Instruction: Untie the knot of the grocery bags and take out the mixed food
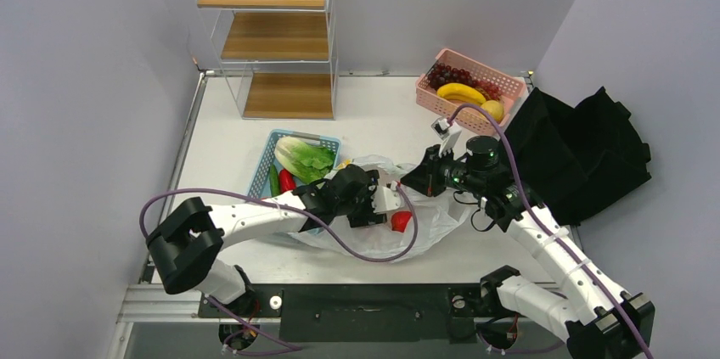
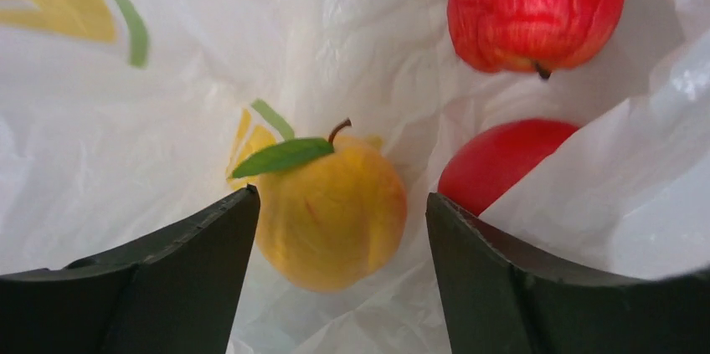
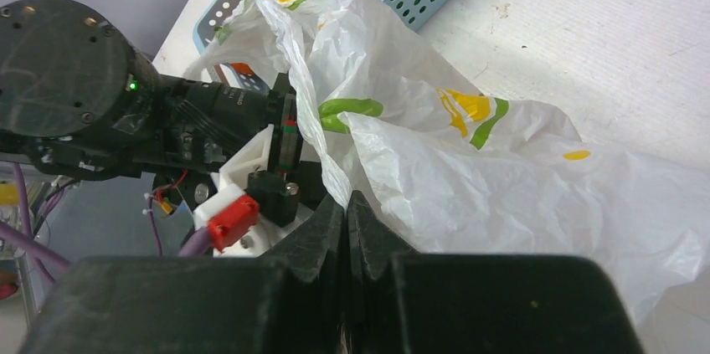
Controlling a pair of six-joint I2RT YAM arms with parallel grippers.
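Note:
The white grocery bag (image 1: 437,216) printed with yellow slices lies open at the table's middle. My left gripper (image 1: 384,203) is inside its mouth, open. In the left wrist view an orange-yellow fruit (image 2: 335,216) with a green leaf lies on the bag's plastic (image 2: 151,136) between the spread fingers (image 2: 209,270), not touched. Two red apples (image 2: 536,7) (image 2: 502,157) lie beyond it; one shows in the top view (image 1: 401,221). My right gripper (image 3: 346,201) is shut on the bag's edge (image 3: 502,178), holding it up. The pumpkin and the snack packet are out of view.
A blue basket (image 1: 329,140) with lettuce, cucumber and red pepper stands just left of the bag. A pink basket (image 1: 508,84) with banana and grapes is at the back right. A black tote (image 1: 586,151) lies at the right. A wire shelf (image 1: 272,36) stands at the back.

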